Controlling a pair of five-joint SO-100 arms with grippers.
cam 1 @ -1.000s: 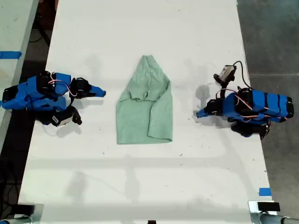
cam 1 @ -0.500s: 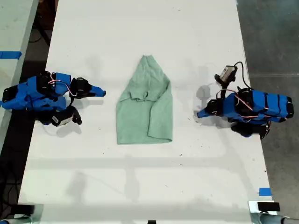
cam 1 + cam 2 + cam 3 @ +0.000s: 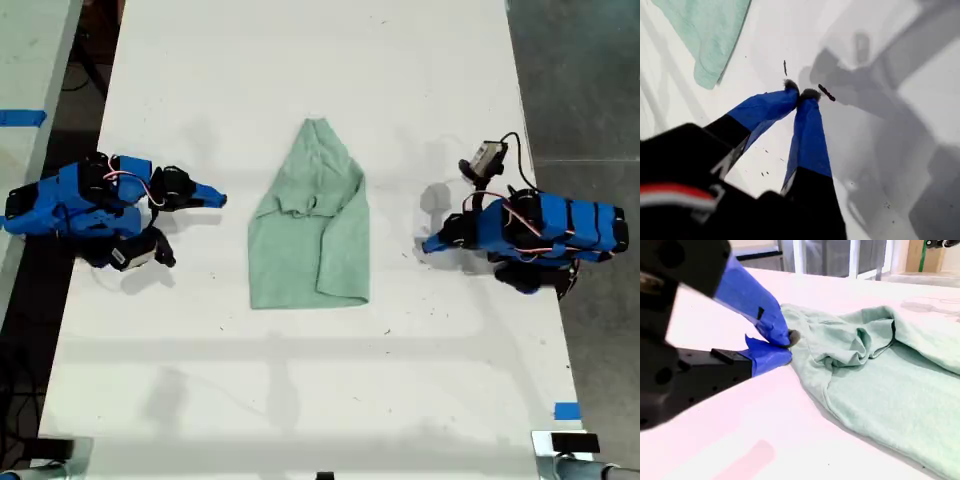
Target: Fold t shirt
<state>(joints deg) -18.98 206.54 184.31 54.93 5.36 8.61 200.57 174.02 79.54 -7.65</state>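
Lying rumpled and tapering to a point, one soft mint t shirt sits between my first gripper and my second gripper, both jaws together.

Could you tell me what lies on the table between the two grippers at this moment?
Only the t shirt lies there, on the table, as the exterior view shows. My first gripper and my second gripper flank it with bare tabletop on either side.

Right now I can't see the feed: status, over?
My first gripper shut, empty, clear of the shirt. My second gripper shut, empty, near the shirt's edge. Pale mint-green fabric t shirt partly folded, flat on white table. Nothing in the way.
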